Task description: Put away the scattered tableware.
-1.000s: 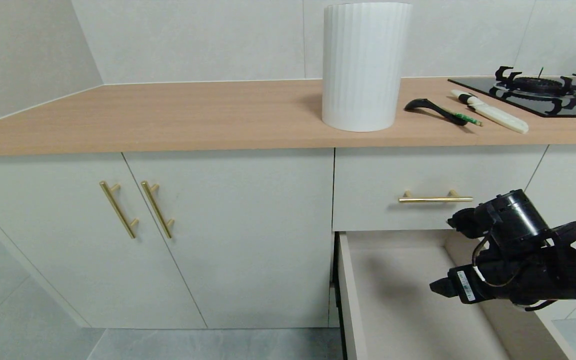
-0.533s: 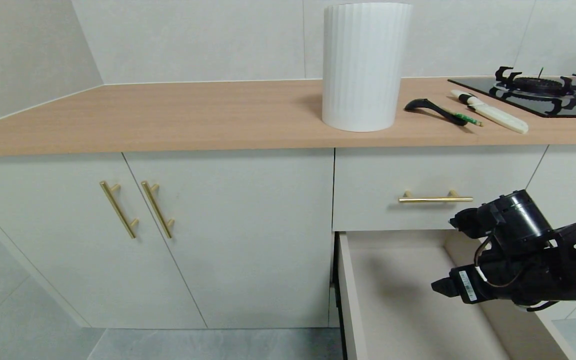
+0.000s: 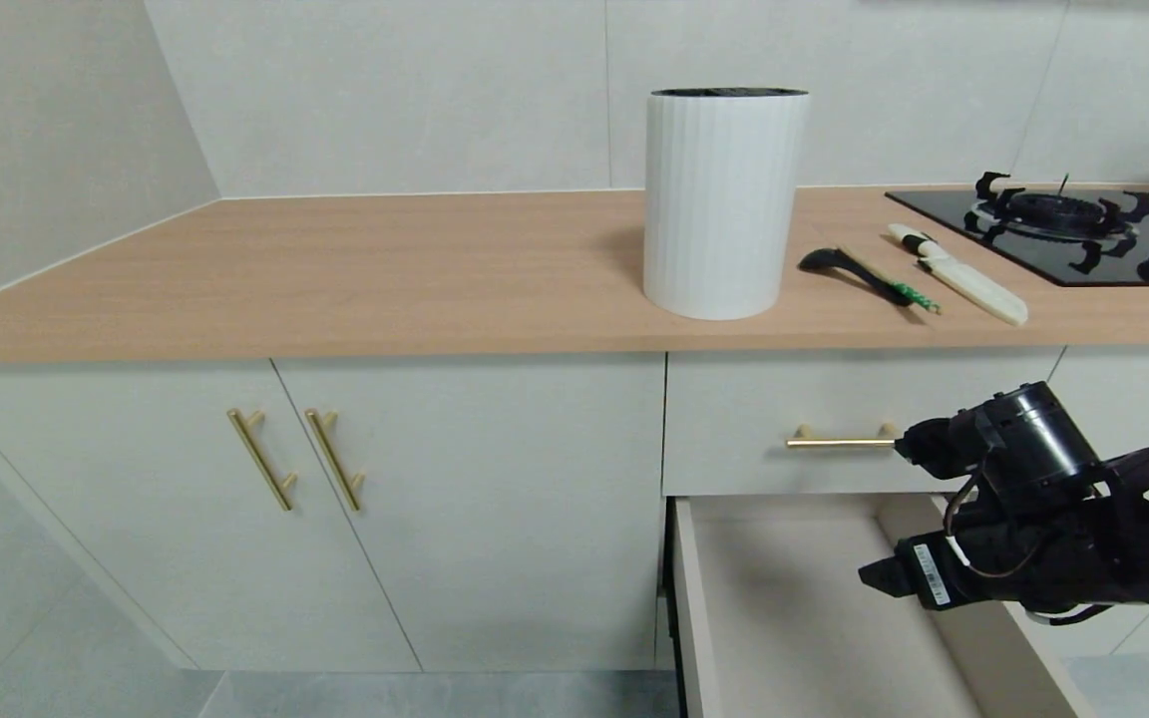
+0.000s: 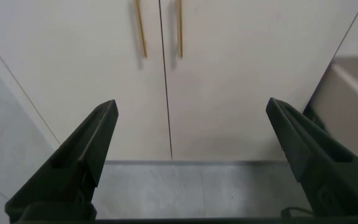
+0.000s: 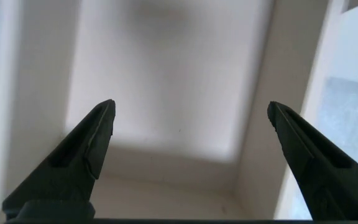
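From the head view, a black ladle, chopsticks and a white knife lay on the counter, right of a white ribbed holder. The right gripper hung over the open drawer below.

In the left wrist view, the left gripper, fingers wide, faced cupboard doors.

In the right wrist view, the right gripper's fingers stood wide above the drawer floor.
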Tool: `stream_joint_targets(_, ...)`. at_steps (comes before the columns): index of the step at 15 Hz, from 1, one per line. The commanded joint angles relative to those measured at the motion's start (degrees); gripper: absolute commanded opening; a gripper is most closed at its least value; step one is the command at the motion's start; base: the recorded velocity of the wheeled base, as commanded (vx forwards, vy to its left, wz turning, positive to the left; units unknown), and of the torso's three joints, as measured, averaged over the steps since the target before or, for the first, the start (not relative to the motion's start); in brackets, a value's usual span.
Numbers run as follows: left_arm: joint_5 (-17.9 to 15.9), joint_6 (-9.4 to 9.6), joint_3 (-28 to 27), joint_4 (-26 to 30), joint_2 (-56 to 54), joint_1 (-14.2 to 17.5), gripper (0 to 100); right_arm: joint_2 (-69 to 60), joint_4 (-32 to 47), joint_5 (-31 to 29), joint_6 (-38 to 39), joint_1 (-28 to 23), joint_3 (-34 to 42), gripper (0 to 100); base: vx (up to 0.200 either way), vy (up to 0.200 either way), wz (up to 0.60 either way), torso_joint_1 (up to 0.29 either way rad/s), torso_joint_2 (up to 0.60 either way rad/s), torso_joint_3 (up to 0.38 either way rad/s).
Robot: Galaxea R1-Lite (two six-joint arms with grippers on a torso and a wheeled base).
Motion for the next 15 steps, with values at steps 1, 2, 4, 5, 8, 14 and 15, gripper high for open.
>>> stream_joint_targets(1,0.0,-0.01,0.0,0.0,0.1,0.0,100,0.0,0.0,0.0,0.0,0.0,0.1,100,0.000,0.000,0.00,0.163,-0.48,-0.295)
stream_joint_targets(2,0.0,-0.01,0.0,0.0,0.1,0.0,100,0.0,0.0,0.0,0.0,0.0,0.1,100,0.000,0.000,0.00,0.163,-0.47,-0.286)
stream_joint_targets(4,0.0,-0.01,0.0,0.0,0.1,0.0,100,0.1,0.0,0.0,0.0,0.0,0.1,100,0.000,0.000,0.00,0.176,-0.47,-0.303)
stream_joint_targets(5,-0.1,-0.01,0.0,0.0,0.1,0.0,100,0.1,0.0,0.0,0.0,0.0,0.1,100,0.000,0.000,0.00,0.173,-0.48,-0.290)
stream_joint_targets(8,0.0,-0.01,0.0,0.0,0.1,0.0,100,0.1,0.0,0.0,0.0,0.0,0.1,100,0.000,0.000,0.00,0.193,-0.48,-0.295)
stream_joint_targets(14,0.0,-0.01,0.0,0.0,0.1,0.0,100,-5.3,-5.7,-2.2,-1.6,0.0,-1.3,100,0.000,0.000,0.00,0.071,-0.17,-0.102)
stream_joint_targets(15,0.0,0.08,0.0,0.0,0.1,0.0,100,-6.8,-5.6,-2.0,-2.8,0.0,-2.4,100,0.000,0.000,0.00,0.000,0.00,0.000)
